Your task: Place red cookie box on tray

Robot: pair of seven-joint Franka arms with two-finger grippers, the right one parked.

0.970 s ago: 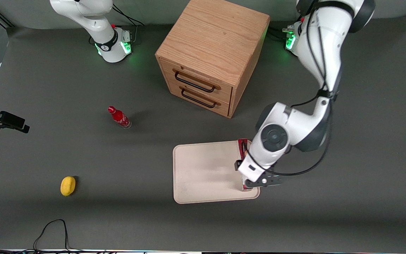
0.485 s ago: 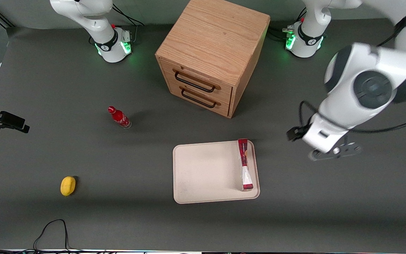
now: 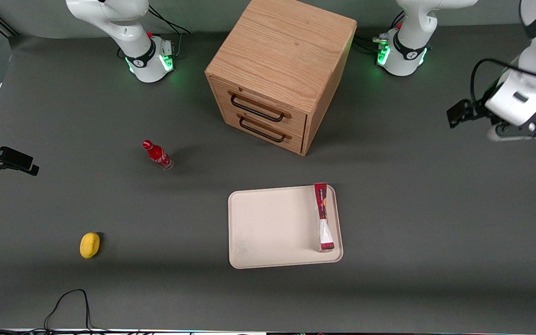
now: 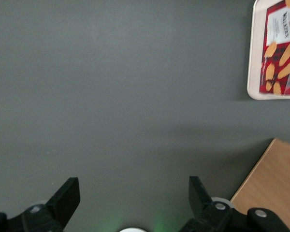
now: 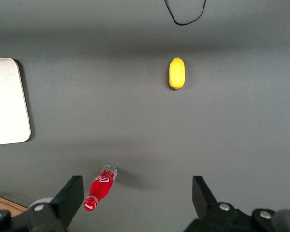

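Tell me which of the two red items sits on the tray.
The red cookie box, long and slim, lies on the tray. The red bottle lies on the table. The gripper, open, hangs above bare table.

The red cookie box [image 4: 283,47] carries the one readable word: "WALKERS", in dark letters on a white band near one end of its tartan face, seen from the left wrist view. The smaller print under that word is too fine to read. The box lies on the tray [image 4: 253,53]. The red bottle [image 5: 100,187] bears a white curling logo on its side, but its letters cannot be made out.
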